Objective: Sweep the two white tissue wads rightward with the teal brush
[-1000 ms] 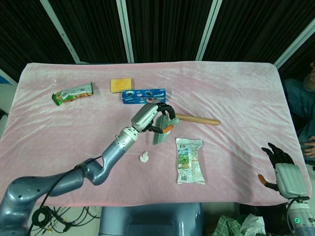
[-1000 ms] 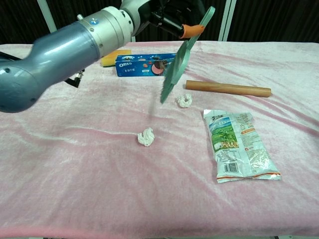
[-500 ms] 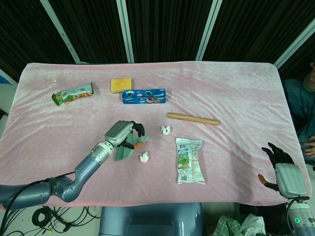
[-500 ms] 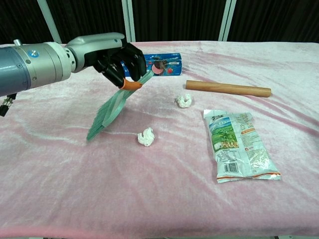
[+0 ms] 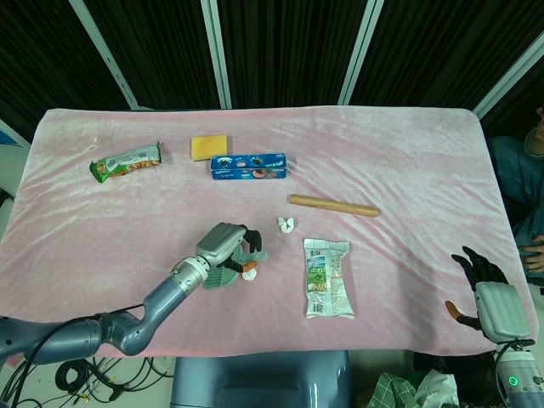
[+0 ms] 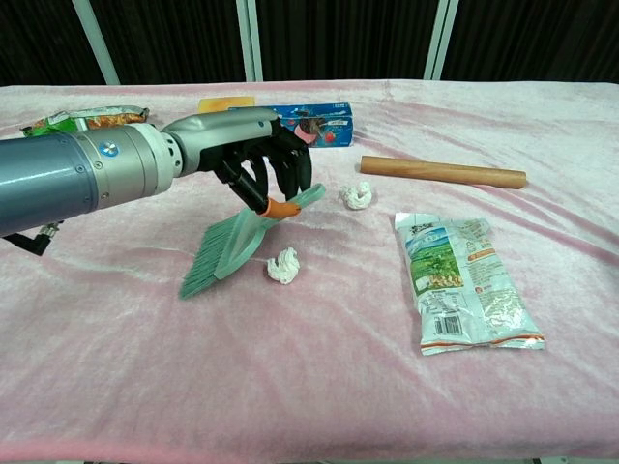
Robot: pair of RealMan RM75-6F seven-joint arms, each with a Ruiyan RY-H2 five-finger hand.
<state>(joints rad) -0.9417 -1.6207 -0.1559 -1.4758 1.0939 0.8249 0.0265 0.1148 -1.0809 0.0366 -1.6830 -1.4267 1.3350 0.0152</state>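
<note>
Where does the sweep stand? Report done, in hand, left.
Done: the left hand grips the brush, bristles low on the cloth left of the near wad.
In hand: lining up on that wad.
Left: sweeping both it and the far wad rightward.

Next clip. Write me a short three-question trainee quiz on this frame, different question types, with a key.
1. True or false: the left hand holds the teal brush with its bristles low on the pink cloth.
2. Which lies nearer the brush bristles? A. the near tissue wad B. the far tissue wad C. the wooden rolling pin
3. Fill in: the right hand is at the table's ____ right corner, holding nothing.

Key
1. True.
2. A, just right of the brush.
3. Near; its fingers are spread.
</note>
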